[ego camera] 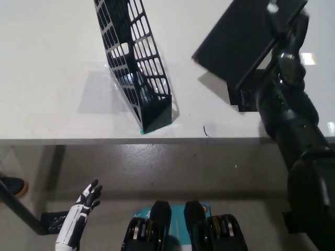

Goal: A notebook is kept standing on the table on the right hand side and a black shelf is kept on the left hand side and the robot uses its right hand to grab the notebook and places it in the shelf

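A black notebook [238, 44] hangs tilted above the right part of the white table [52, 68], lifted off its surface. My black right hand [285, 26] is shut on its upper right edge. The black mesh shelf [137, 65] stands on the table to the notebook's left, with a gap between them. My white left hand [84, 206] rests below the table's front edge at lower left, fingers spread and holding nothing.
A black stand [246, 94] lies flat on the table under the notebook. The table's front edge [131, 140] runs across the middle of the view. A dark shoe [13, 185] shows on the floor at far left.
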`<state>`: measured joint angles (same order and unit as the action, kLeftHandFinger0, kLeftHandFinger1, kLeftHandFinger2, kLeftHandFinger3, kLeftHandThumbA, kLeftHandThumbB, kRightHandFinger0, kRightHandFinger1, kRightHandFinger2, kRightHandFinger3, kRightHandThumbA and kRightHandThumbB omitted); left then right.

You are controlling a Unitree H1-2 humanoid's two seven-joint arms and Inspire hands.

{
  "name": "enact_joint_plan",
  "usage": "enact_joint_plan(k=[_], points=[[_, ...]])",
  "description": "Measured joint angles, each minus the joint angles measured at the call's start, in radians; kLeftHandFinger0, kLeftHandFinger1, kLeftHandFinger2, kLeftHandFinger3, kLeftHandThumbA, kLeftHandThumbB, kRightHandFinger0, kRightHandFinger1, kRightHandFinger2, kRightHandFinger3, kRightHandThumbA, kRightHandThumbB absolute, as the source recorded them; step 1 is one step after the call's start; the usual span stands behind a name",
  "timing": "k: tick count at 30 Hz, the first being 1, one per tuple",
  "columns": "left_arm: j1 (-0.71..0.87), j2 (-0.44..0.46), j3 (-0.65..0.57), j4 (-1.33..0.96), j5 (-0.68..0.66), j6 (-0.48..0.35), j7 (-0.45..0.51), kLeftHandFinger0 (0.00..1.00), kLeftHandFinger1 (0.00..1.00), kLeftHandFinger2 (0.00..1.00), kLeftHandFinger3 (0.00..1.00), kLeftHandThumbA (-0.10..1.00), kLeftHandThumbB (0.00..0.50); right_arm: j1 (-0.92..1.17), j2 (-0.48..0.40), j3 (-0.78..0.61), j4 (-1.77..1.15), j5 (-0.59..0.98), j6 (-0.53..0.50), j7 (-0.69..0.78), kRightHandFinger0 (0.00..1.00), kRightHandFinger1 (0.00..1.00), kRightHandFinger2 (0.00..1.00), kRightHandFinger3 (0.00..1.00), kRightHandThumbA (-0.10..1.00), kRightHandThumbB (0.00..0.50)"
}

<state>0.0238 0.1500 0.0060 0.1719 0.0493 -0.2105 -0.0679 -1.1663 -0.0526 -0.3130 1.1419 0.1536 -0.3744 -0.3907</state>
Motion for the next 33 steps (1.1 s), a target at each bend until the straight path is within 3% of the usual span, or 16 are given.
enact_joint_plan(k=[3, 7, 14, 16, 18, 33], points=[[0.0, 0.0, 0.0, 0.004, 0.0, 0.0, 0.0, 1.0, 1.0, 1.0, 1.0, 1.0, 0.099, 0.023, 0.0, 0.03, -0.112, -0.024, 0.005, -0.008, 0.0, 0.22, 0.66, 0.81, -0.1, 0.087], [0.0, 0.0, 0.0, 0.007, 0.001, 0.001, 0.0, 1.0, 1.0, 1.0, 1.0, 1.0, 0.111, 0.066, 0.001, 0.064, -0.251, -0.057, 0.02, -0.017, 0.0, 0.21, 0.65, 0.77, -0.1, 0.094], [0.001, -0.001, 0.0, 0.011, 0.003, 0.004, 0.0, 1.0, 1.0, 1.0, 1.0, 1.0, 0.131, 0.149, 0.006, 0.119, -0.456, -0.122, 0.061, -0.029, 0.0, 0.15, 0.56, 0.73, -0.1, 0.107], [0.001, -0.001, 0.0, 0.013, 0.004, 0.004, 0.0, 1.0, 1.0, 1.0, 1.0, 1.0, 0.13, 0.169, 0.014, 0.137, -0.525, -0.154, 0.081, -0.033, 0.0, 0.16, 0.57, 0.73, -0.1, 0.109], [0.001, -0.001, 0.0, 0.013, 0.004, 0.004, 0.0, 1.0, 1.0, 1.0, 1.0, 1.0, 0.131, 0.179, 0.023, 0.157, -0.583, -0.182, 0.099, -0.035, 0.0, 0.2, 0.63, 0.75, -0.1, 0.113], [0.002, 0.0, -0.001, 0.011, 0.005, 0.004, 0.0, 1.0, 1.0, 1.0, 1.0, 1.0, 0.122, 0.066, 0.132, 0.372, -0.798, -0.455, 0.185, -0.076, 0.0, 0.15, 0.65, 0.77, -0.1, 0.124]])
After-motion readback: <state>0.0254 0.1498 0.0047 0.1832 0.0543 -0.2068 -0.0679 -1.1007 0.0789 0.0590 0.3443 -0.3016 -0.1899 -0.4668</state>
